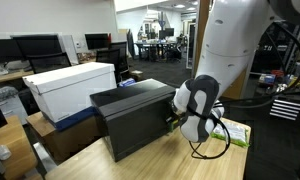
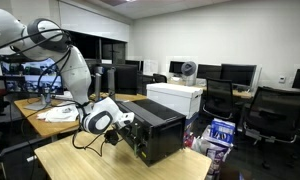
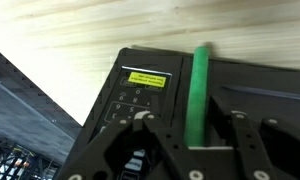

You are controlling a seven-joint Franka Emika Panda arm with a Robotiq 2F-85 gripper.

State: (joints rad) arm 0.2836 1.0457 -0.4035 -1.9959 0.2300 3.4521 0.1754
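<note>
Hand point(image 3: 188, 122) — jaws partway apart, straddling without clasping a green handle on the front of the black box point(image 3: 255, 85) on the wooden surface point(image 3: 90, 25) — then white box point(image 1: 70, 88) just beyond it, dark monitors point(image 1: 35, 48) farther back.

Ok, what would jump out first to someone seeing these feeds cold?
The black box-shaped machine on the pale wooden table, with the big white robot arm bent down at its side. In the wrist view a bright green handle is on the machine's front beside a keypad, and the gripper straddles it with jaws apart. A white cardboard box sits beyond the machine.
</note>
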